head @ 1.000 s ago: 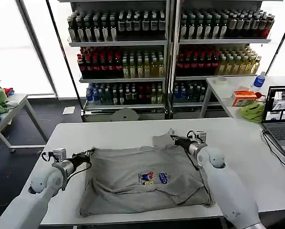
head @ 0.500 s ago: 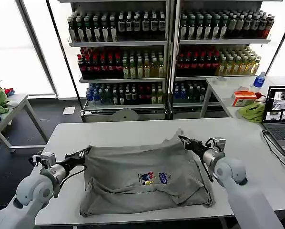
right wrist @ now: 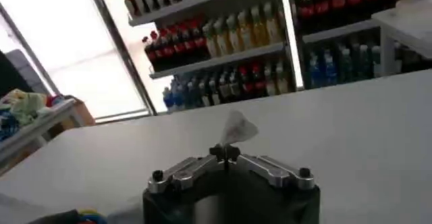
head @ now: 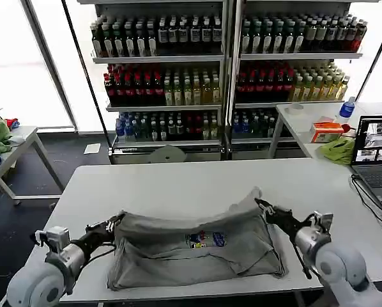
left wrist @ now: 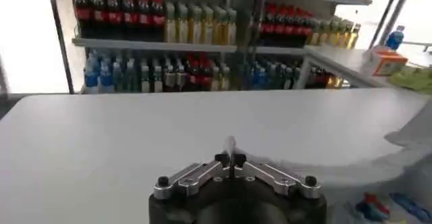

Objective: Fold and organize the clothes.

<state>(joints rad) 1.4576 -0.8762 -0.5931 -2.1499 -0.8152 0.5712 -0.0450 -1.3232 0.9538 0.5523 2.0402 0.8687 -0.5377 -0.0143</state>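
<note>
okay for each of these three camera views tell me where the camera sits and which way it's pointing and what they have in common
Head view: on the robot's head, looking forward and down at the white table; both arms show, left gripper and right gripper each pinching the grey T-shirt.
Left wrist view: on the left arm, facing across the table toward the drink shelves; its gripper shows, shut on cloth.
Right wrist view: on the right arm, likewise; its gripper is shut on the shirt.
Shared: shelves, table, T-shirt.

Bottle-filled shelves (head: pixel 223 70) behind white table (head: pixel 178 179); laptop (head: pixel 375 153) beside.
</note>
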